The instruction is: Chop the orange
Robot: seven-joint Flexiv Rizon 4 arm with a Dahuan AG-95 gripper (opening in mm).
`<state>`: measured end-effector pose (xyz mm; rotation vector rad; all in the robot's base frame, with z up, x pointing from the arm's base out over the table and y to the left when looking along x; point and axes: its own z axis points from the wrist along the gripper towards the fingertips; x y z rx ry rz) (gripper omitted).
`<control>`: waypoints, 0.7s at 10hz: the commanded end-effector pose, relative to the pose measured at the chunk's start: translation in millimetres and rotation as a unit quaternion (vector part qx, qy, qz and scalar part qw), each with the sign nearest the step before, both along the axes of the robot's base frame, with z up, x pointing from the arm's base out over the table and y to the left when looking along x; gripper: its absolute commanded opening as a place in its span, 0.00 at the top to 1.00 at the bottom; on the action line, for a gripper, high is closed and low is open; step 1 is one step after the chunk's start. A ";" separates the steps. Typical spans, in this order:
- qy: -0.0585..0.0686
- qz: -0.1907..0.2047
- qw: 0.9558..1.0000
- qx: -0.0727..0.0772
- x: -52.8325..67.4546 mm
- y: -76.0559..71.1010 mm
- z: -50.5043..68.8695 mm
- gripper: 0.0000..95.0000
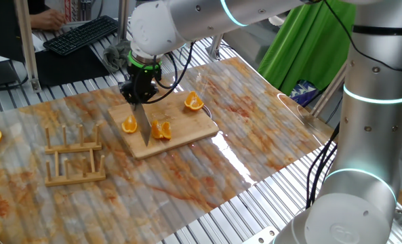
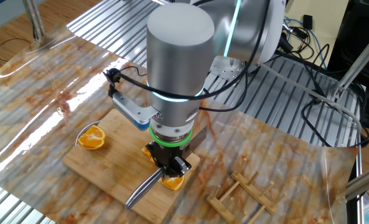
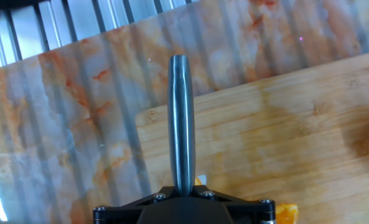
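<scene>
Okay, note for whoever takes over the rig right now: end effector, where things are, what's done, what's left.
End effector: shut on the knife, blade pointing down onto the board.
Orange: one piece on one side of the blade, another on the other; a separate half at the board's far corner.
Done: at least one cut.
Left: probably more cuts; rack is beside the board.

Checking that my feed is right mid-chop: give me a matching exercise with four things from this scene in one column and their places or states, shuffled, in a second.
Things:
1. long steel knife
2. pale wooden cutting board
3. slatted wooden rack
4. black two-finger gripper

Places or states:
A. standing off the board, beside it
B. shut on the knife's handle
C. carrying the orange pieces
D. hanging blade-down between two orange pieces

Pairs: 1-D, 2-C, 3-A, 4-B
</scene>
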<state>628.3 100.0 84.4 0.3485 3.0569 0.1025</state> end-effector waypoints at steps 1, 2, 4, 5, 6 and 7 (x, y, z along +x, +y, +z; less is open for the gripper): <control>-0.002 -0.001 1.000 0.000 -1.1 0.9 0.9 1.00; -0.003 0.000 1.000 0.000 -0.1 1.4 0.8 1.00; -0.005 0.000 1.000 0.000 1.0 2.6 -0.2 1.00; -0.006 -0.001 1.000 0.000 1.7 3.8 -0.9 1.00; -0.006 -0.002 1.000 -0.001 1.9 4.7 -1.3 1.00; -0.007 -0.002 1.000 0.000 2.0 4.8 -1.3 1.00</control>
